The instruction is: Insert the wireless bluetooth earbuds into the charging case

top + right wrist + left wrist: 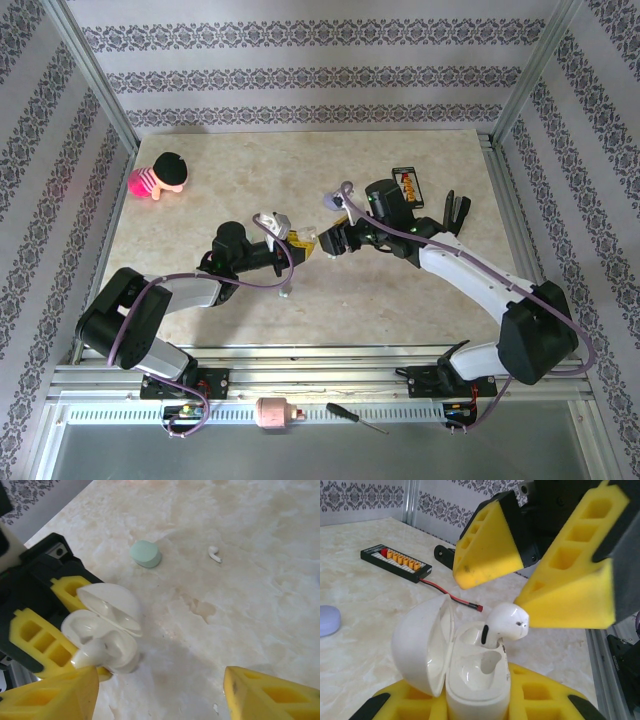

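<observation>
Clamping the white case (475, 675) in your left hand (300, 243), lid flipped back, presents its sockets to your right hand (502, 592). One white earbud (506, 622) stands stem-down in a socket, seemingly not fully seated; the right hand is released, fingers (490, 555) spread, one pad (570, 597) touching the bud's head. A second earbud (215, 554) lies on the counter (240, 610), well apart.

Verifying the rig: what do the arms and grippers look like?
White and black links on the left arm and right arm, a purple cable looping along each. Black bodies on the left gripper and right gripper, with yellow wedge-shaped fingers bearing rectangular pockets.
</observation>
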Action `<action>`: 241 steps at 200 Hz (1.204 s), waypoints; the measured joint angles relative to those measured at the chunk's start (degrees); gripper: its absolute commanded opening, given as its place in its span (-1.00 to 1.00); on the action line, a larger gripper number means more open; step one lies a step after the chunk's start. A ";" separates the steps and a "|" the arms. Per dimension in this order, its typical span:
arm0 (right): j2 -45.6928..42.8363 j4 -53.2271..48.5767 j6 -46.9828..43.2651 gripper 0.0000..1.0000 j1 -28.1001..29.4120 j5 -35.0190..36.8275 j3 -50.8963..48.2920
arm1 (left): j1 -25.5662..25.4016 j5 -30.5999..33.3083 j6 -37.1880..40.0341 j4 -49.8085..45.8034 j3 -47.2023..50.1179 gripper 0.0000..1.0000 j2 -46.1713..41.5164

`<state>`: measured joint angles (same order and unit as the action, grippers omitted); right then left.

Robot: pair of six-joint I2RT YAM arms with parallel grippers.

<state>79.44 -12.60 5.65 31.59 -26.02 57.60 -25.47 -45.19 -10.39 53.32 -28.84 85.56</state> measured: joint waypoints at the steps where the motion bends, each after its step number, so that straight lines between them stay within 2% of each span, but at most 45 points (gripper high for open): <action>1: 0.00 0.02 0.00 0.37 0.00 0.02 0.00 | 0.00 0.00 -0.02 0.04 0.00 -0.92 0.00; 43: -1.53 0.02 -0.74 0.53 0.09 -1.57 -0.04 | 0.00 -0.63 -0.22 0.31 0.00 -0.92 0.00; 74: -2.60 0.59 -1.70 0.56 2.08 -3.21 -0.02 | 0.00 -0.94 -0.24 0.46 0.00 -0.92 0.00; 140: 1.40 0.17 -1.31 0.29 2.23 -2.62 0.98 | 0.11 -1.16 -0.63 2.05 0.00 -0.92 0.13; 174: 1.40 -1.01 -1.05 0.29 -0.02 -1.88 0.98 | 0.13 -1.07 -0.76 2.67 0.00 -0.92 0.13; 241: 0.26 -1.90 -1.27 0.36 0.00 -1.36 0.92 | 1.49 -1.27 -1.27 3.30 0.39 -0.92 0.11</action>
<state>79.70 -14.50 4.38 31.59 -27.38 58.52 -23.99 -46.46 -11.66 56.62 -28.45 85.67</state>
